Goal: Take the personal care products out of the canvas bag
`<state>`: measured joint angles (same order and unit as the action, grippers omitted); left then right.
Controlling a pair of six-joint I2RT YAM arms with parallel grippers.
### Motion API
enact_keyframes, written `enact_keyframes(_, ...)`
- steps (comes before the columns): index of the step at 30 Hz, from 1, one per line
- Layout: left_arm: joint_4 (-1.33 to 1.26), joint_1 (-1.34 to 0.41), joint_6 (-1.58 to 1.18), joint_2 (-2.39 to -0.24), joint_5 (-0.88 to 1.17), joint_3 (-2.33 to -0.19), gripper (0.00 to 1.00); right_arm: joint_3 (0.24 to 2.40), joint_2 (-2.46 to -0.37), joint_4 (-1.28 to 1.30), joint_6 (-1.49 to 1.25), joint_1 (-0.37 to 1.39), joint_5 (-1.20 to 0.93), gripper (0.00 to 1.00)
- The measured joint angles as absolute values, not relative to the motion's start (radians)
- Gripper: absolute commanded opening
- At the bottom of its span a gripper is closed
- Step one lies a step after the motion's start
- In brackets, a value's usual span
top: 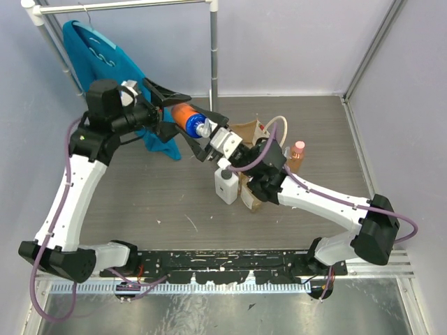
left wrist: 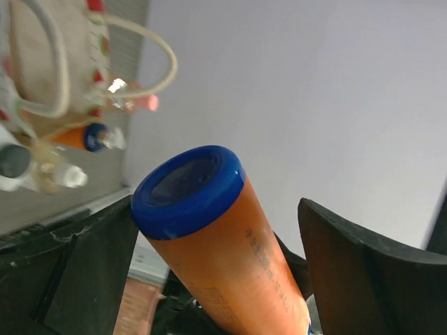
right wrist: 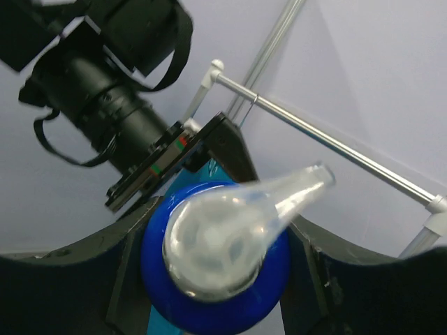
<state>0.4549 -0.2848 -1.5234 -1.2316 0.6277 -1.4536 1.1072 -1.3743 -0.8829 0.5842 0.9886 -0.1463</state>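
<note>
The orange bottle [top: 185, 116] with a blue band hangs in the air left of the canvas bag [top: 246, 130]. My right gripper [top: 209, 136] is shut on its blue collar [right wrist: 209, 300], just below the clear cap [right wrist: 230, 237]. My left gripper [top: 186, 112] is open, its fingers standing wide on either side of the bottle's body [left wrist: 230, 258]. The white bottle [top: 225, 185] with a dark cap stands on the table in front of the bag. The pinkish bottle [top: 298, 155] stands right of the bag. The bag's inside is hidden by my right arm.
A teal-blue garment [top: 98, 49] hangs from a metal rail [top: 126, 5] at the back left, close behind my left arm. A rack post [top: 214, 49] stands at the back centre. The bag's pale cord handles [left wrist: 164, 66] show in the left wrist view.
</note>
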Motion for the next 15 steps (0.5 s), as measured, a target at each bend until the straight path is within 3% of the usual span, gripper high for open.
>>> enact_keyframes(5, 0.880, -0.272, -1.126, -1.309, 0.360, -1.795, 0.99, 1.141, -1.365, -0.761, 0.514, 1.007, -0.130, 0.01)
enact_keyframes(8, 1.010, -0.263, -0.932, -1.309, 0.140, -1.952, 0.98, 1.143, -1.343, -0.670, 0.468, 1.036, -0.125, 0.01)
enact_keyframes(15, 1.173, -0.259, -0.676, -1.268, -0.196, -2.035, 0.98, 1.186, -1.369, -0.471, 0.373, 1.057, -0.122, 0.01)
